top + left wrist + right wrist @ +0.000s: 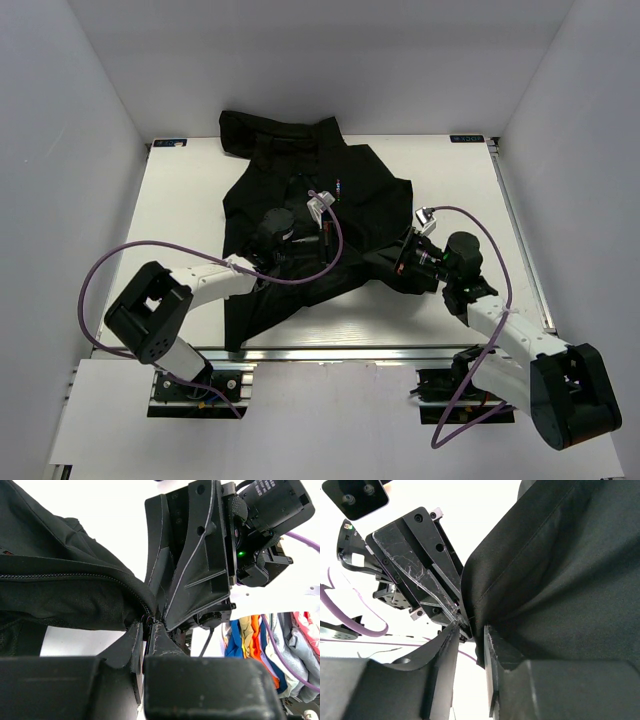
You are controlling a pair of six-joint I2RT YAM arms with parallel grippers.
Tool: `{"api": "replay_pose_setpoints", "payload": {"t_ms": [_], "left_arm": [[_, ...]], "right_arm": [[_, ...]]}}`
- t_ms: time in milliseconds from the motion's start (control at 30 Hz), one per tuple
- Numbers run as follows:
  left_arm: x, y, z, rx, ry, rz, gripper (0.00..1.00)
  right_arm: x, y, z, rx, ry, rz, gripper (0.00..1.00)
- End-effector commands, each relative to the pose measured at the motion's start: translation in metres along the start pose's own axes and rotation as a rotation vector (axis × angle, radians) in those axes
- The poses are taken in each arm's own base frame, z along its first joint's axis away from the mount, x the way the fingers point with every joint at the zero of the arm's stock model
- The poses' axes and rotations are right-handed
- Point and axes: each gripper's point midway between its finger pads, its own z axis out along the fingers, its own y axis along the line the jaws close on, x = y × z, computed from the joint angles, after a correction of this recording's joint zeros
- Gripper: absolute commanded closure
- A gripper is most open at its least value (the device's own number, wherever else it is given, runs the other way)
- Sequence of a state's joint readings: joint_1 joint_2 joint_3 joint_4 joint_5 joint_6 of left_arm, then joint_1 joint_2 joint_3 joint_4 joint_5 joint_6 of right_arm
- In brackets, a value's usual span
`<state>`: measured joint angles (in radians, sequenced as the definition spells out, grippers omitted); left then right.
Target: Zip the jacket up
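Jacket lies spread, black, across the middle of the worktop, collar at the far edge, hem toward the arm bases. Both arms reach in over the near hem and meet there tip to tip, left from the left, right from the right. Left gripper is closed, pinching the fabric edge right where the zipper line ends. In its wrist view the teeth run off to the left from the pinch, and the edge seems lifted a bit off the worktop. Right gripper faces it, jaws part way apart, with a front edge of the jacket hanging between them against one finger; can't tell if it actually clamps. Slider and pull tab are not made out in any view, black on black. Key relation: the zipper's bottom end sits at the grippers, and its long axis, as far as I can judge, runs away from the robot toward the collar. The closing pull would then go along that line, outward. Neither arm is nearer; both are at the start point. Likely split: left anchors the bottom end, right takes the tab. The risk is fabric bunching if the hem isn't held taut.
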<state>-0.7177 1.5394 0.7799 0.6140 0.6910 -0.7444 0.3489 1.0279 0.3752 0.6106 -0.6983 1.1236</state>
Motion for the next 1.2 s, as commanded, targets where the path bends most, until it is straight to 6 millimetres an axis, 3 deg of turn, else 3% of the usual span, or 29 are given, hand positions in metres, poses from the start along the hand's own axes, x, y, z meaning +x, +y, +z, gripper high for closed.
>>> {"api": "replay_pose_setpoints", "payload": {"t_ms": [0, 233, 300, 367, 500, 567, 600, 633, 667, 867, 1100, 1167], "left_arm": [[0.0, -0.028, -0.002, 0.074, 0.011, 0.054, 1.0], [0.001, -0.029, -0.001, 0.064, 0.026, 0.074, 1.0], [0.002, -0.03, -0.002, 0.062, 0.038, 0.073, 1.0], [0.004, -0.032, -0.003, 0.062, 0.059, 0.082, 1.0], [0.006, -0.033, -0.009, 0.035, 0.087, 0.101, 0.87], [0.006, -0.036, -0.012, 0.036, 0.084, 0.108, 0.71], [0.008, -0.034, -0.013, 0.024, 0.089, 0.098, 0.42], [0.005, -0.033, -0.012, 0.012, 0.085, 0.099, 0.27], [0.002, -0.028, -0.013, -0.017, 0.074, 0.091, 0.02], [-0.013, -0.009, -0.023, -0.045, 0.042, 0.028, 0.02], [-0.035, -0.011, -0.009, 0.043, 0.002, 0.065, 0.02], [-0.03, -0.011, -0.004, 0.081, 0.033, 0.056, 0.07]], "right_arm": [[-0.008, 0.019, 0.001, -0.076, -0.03, -0.03, 0.7], [-0.012, 0.017, 0.001, -0.064, -0.07, -0.003, 0.89], [-0.012, 0.016, 0.0, -0.059, -0.077, -0.009, 1.0], [-0.011, 0.012, 0.0, -0.038, -0.072, -0.01, 1.0], [-0.012, 0.011, 0.0, -0.005, -0.047, -0.083, 1.0], [-0.01, 0.009, -0.001, 0.0, -0.036, -0.123, 1.0], [-0.009, 0.013, -0.001, -0.014, -0.027, -0.146, 1.0], [-0.007, 0.009, -0.002, 0.005, -0.012, -0.163, 1.0], [-0.006, 0.008, -0.002, 0.01, -0.004, -0.182, 1.0], [0.0, 0.01, -0.006, 0.012, 0.042, -0.239, 1.0], [0.006, 0.014, -0.005, -0.026, 0.092, -0.259, 1.0], [0.006, 0.014, -0.005, -0.028, 0.095, -0.259, 1.0]]}}
